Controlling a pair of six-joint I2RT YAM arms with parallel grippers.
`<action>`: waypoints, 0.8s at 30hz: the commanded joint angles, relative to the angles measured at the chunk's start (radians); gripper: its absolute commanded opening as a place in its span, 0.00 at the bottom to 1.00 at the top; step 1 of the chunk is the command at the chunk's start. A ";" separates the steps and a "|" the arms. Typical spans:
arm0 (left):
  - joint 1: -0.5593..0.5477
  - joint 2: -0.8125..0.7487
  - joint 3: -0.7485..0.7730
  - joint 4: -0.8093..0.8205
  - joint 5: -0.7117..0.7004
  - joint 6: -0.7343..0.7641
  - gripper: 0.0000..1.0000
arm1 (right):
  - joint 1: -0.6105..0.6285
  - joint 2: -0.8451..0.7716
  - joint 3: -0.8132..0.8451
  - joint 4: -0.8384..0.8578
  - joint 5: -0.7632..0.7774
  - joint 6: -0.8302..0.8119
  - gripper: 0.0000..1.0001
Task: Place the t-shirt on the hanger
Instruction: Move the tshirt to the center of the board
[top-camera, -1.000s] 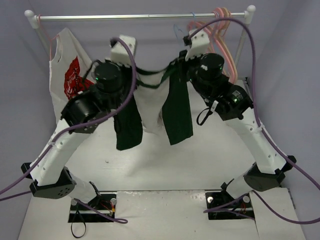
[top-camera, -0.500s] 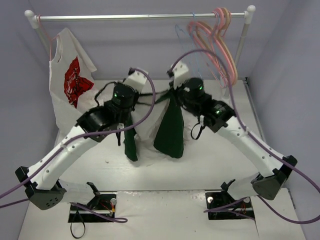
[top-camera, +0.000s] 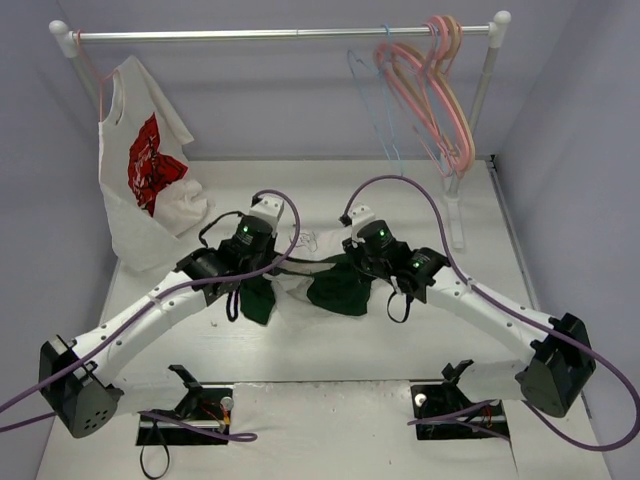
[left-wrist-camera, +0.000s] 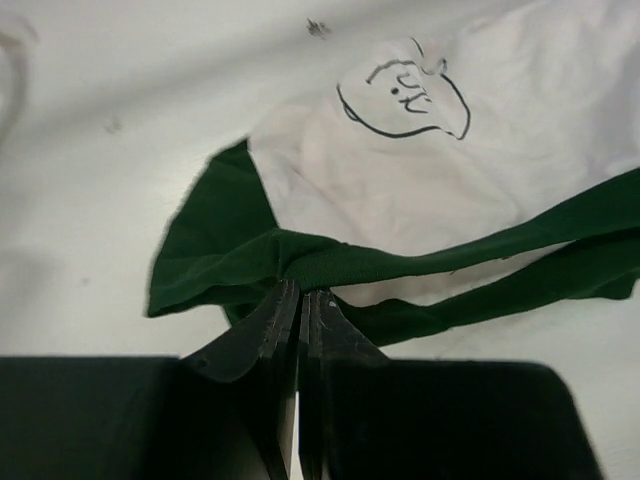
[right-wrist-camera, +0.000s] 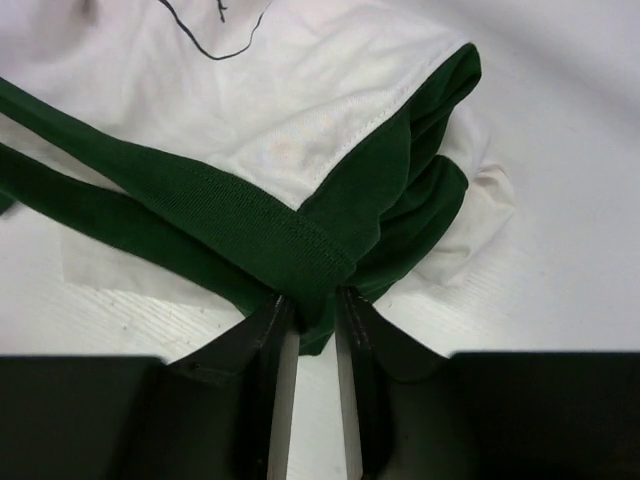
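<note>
At the far left of the top view, a white shirt with a red picture (top-camera: 140, 170) is hung on the rail (top-camera: 250, 33). It is not the one wanted and is best left alone.

Next comes the left claw (left-wrist-camera: 300, 290). It is shut tight on the dark green collar band (left-wrist-camera: 450, 245) of the t-shirt (top-camera: 338, 290). The t-shirt is seen in a low heap on the tabletop (top-camera: 330, 190), in the middle of the top view, between the two claws. The small dark print (left-wrist-camera: 405, 95) is turned up.

Then comes the right claw (right-wrist-camera: 312, 295). The other end of the green band is pinched at its tips. A thin gap is seen lower down between the fingers, so this grip is judged to be looser.

The step in hand is judged to be the laying down of the t-shirt, with the neck hole kept pulled wide. It would be done well if the band were kept stretched, not let go slack. Both ends should be set flat before anything is let go. The claws should be opened slowly, so that the cloth is not dragged along.

Up at the right, the thin light-blue hanger (top-camera: 385, 130) is hung on the rail, well apart from the t-shirt. The thick pink hangers (top-camera: 440, 100) are just beside it, so care will be needed that only the blue one is picked.
</note>
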 joint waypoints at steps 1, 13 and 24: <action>0.006 -0.013 -0.068 0.128 0.105 -0.158 0.00 | 0.000 -0.074 -0.017 0.071 -0.037 0.063 0.24; 0.072 0.093 -0.093 0.214 0.171 -0.241 0.00 | 0.000 -0.191 0.119 0.001 -0.040 0.046 0.61; 0.233 0.180 0.004 0.234 0.193 -0.222 0.21 | 0.000 -0.240 0.102 -0.018 -0.018 0.046 0.63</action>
